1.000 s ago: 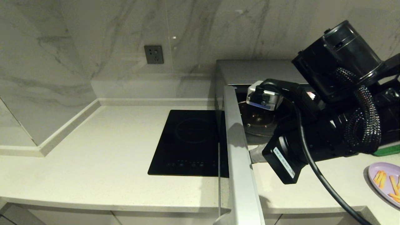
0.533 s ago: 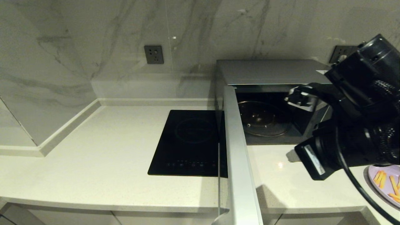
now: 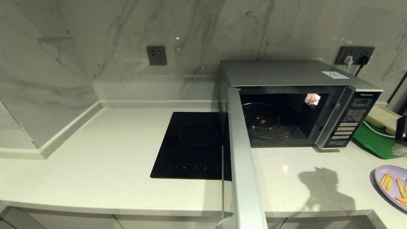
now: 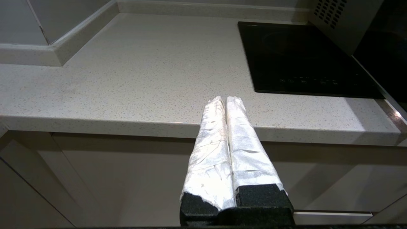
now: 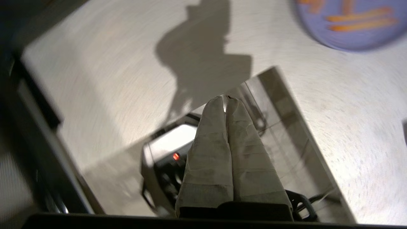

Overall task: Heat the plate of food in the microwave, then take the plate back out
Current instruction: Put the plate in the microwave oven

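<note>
- The plate of food [image 3: 393, 186] is cut by the head view's right edge; only its left part shows.
- The microwave [image 3: 286, 76] door's near end runs off the bottom edge.
- The beige tray [image 3: 383, 117] and green tray [image 3: 373, 140] are partly hidden at far right.
- The right wrist view is motion-blurred; the plate's sticks smear.

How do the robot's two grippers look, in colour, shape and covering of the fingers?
The left gripper has two long, tapering fingers wrapped in crinkled white tape, growing out of black, rough foam-like bases. The right gripper looks the same: two tapering fingers in pale tape with visible wrap seams, on a black base. A dark cable loops beside that base. No markings show.
</note>
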Robot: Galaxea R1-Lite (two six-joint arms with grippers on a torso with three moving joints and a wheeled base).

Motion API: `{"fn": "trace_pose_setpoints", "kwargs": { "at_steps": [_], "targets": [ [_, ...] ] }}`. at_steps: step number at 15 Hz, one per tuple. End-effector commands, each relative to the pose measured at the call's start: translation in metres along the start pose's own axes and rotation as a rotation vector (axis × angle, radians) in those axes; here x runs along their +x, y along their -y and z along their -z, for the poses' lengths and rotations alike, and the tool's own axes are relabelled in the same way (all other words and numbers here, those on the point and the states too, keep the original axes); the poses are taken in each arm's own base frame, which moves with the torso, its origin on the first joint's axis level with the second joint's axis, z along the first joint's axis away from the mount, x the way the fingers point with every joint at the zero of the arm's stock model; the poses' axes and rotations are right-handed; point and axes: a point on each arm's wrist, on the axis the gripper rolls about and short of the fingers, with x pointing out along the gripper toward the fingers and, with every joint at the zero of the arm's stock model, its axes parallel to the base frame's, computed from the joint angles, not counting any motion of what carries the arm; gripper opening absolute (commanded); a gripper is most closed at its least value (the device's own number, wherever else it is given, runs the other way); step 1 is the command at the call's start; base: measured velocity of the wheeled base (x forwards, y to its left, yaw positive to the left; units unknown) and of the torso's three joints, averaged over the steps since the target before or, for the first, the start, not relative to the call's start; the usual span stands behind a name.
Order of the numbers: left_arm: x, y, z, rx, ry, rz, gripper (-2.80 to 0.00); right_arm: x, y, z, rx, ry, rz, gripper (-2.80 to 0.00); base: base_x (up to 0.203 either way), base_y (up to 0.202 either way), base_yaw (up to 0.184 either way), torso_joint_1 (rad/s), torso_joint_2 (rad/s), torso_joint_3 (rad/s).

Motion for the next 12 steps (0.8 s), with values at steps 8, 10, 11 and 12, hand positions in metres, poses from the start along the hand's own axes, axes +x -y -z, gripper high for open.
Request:
{"fn": "trace_pose_setpoints", "kwargs": {
  "at_steps": [8, 10, 11, 12],
  "targets": [
    [0.0, 0.0, 0.0, 0.0, 0.001, -0.001, -2.8, 0.153, 0.182, -0.052, 0.705, -0.23, 0.271, 0.0, 0.0, 0.0, 0.0, 0.0, 0.0, 0.0],
    [0.0, 0.0, 0.0, 0.0, 0.001, -0.001, -2.8, 0.164, 0.19, -0.045, 0.742, -0.2, 0.276, 0.0, 0.0, 0.0, 0.0, 0.0, 0.0, 0.0],
    [0.0, 0.0, 0.0, 0.0, 0.001, -0.001, -2.8, 0.167, 0.191, -0.04, 0.767, -0.204, 0.282, 0.0, 0.0, 0.0, 0.0, 0.0, 0.0, 0.0],
    [0.0, 0.0, 0.0, 0.0, 0.001, -0.001, -2.8, 0.169, 0.191, -0.034, 0.784, -0.216, 0.288, 0.0, 0.0, 0.0, 0.0, 0.0, 0.0, 0.0]
  ]
}}
